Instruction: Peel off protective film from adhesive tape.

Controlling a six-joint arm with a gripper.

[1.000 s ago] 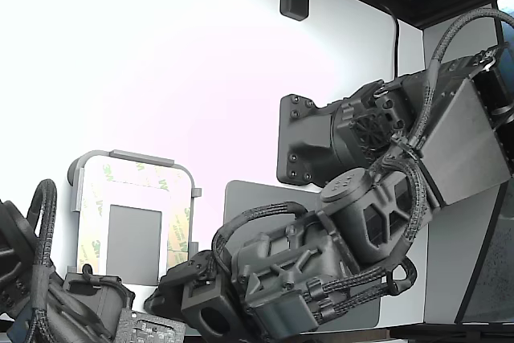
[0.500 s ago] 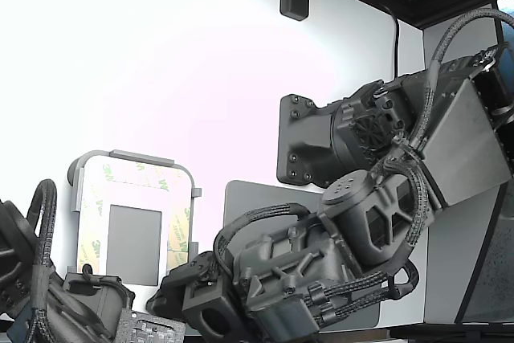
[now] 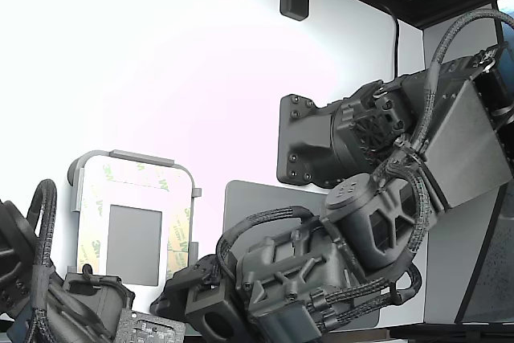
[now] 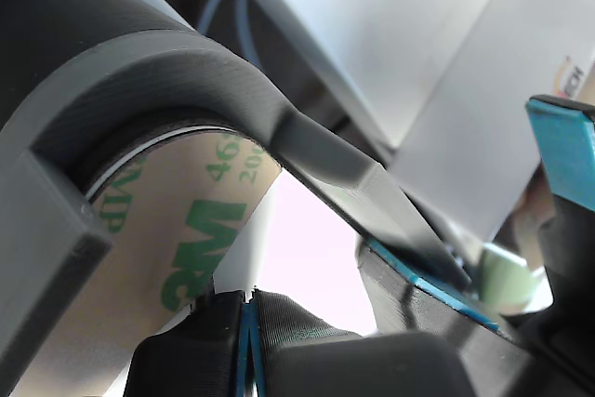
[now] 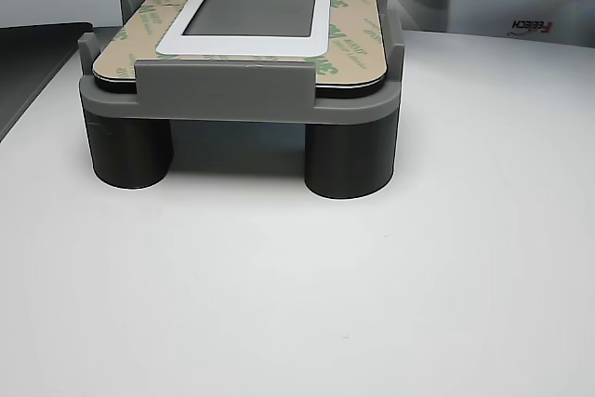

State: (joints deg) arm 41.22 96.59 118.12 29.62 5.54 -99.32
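Gripper (image 3: 173, 299) low at plate (image 3: 90, 163) corner; finger spread cannot be told. Film (image 4: 177, 248), green 3M print, lies just beside fingertips (image 4: 200, 337), covering tape frame (image 5: 349, 44) on plate.

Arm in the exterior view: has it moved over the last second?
Yes. The arm has sunk slightly lower and shifted toward the exterior view's right, judged against the fixed black wall bracket. The plate has stayed put.

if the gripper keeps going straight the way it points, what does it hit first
Probably the film at the plate's corner: the gripper tips sit right at its edge in the wrist view, though depth is unclear.
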